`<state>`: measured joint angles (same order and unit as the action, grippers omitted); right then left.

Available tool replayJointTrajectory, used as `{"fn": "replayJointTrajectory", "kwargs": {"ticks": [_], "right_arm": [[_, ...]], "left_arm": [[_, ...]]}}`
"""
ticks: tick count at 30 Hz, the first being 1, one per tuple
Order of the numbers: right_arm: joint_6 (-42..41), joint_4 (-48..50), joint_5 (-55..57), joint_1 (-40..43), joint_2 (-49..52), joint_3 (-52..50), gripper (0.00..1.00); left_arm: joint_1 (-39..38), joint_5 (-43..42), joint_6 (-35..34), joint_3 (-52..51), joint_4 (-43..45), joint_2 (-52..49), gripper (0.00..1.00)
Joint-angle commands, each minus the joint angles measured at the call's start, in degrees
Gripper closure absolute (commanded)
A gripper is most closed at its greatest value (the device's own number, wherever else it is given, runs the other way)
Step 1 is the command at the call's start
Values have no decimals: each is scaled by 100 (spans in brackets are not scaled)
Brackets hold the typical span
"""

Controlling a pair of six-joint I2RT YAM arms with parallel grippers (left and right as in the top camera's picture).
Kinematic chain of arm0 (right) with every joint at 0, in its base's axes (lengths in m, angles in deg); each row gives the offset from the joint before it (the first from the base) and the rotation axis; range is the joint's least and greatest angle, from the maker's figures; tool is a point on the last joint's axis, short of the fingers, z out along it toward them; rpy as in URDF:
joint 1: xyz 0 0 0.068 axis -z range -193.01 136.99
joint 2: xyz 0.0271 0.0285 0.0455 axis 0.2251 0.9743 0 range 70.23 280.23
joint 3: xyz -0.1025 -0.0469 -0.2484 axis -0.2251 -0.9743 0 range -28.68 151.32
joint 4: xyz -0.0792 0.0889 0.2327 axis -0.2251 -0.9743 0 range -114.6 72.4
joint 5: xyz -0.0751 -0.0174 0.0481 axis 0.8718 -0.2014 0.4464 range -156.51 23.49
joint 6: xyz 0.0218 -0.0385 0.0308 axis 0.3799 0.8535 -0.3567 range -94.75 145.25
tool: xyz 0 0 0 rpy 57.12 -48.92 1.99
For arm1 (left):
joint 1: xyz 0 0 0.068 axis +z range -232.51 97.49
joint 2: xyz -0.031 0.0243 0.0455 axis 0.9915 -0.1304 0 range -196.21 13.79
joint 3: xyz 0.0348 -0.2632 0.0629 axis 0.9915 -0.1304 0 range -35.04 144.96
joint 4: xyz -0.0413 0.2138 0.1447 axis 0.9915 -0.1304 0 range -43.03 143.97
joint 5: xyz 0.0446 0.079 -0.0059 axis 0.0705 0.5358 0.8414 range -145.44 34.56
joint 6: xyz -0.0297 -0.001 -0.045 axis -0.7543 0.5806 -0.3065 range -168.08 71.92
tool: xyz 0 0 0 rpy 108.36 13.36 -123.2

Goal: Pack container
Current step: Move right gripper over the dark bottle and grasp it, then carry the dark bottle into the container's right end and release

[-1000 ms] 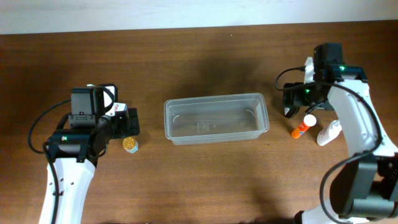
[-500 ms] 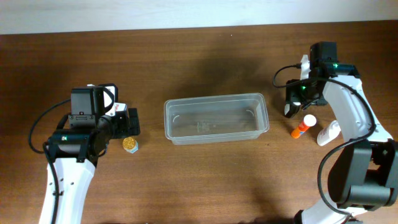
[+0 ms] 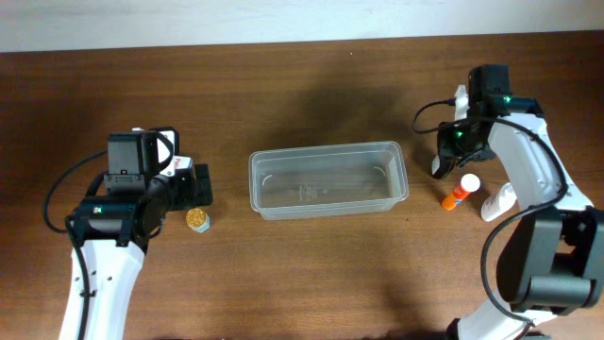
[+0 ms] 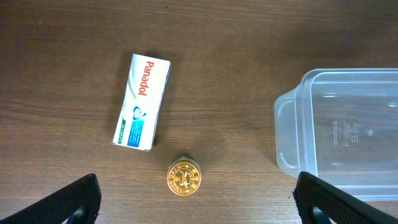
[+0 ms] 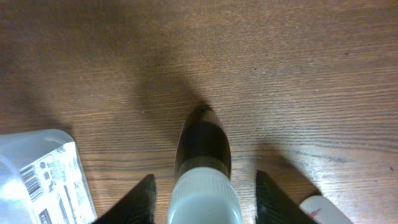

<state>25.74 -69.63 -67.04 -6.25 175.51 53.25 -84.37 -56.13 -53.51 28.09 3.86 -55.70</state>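
Brown wood-grain table carries the container at its middle, long side running left to right, upright and with nothing inside. On its left, well apart, a small gold-lidded jar stands just below a white and blue Panadol box that lies flat and slightly tilted. The left gripper hangs over these two; in the left wrist view its fingers sit at the bottom corners, spread wide with nothing between them. On the container's right, an orange glue stick with a white cap lies near the corner, with a white bottle just beside it. The right gripper is low over the table just above the glue stick. Its fingers are parted around a small dark bottle with a white end, with a gap on either side.
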Motion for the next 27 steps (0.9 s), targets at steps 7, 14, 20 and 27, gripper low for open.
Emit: {"fn": "replayJointTrajectory", "kwargs": {"ticks": [7, 14, 20, 27], "right_arm": [[13, 46, -28, 7, 96, 74, 71], [15, 42, -33, 0, 83, 142, 78], [17, -400, -35, -131, -245, 697, 78], [17, -1541, -52, -925, -931, 1574, 79]], "left_arm": [[-22, -63, -31, 127, 11, -4, 0], [-22, -63, -31, 127, 11, -4, 0], [-22, -63, -31, 127, 13, -4, 0], [-22, -63, -31, 127, 11, -4, 0]]}}
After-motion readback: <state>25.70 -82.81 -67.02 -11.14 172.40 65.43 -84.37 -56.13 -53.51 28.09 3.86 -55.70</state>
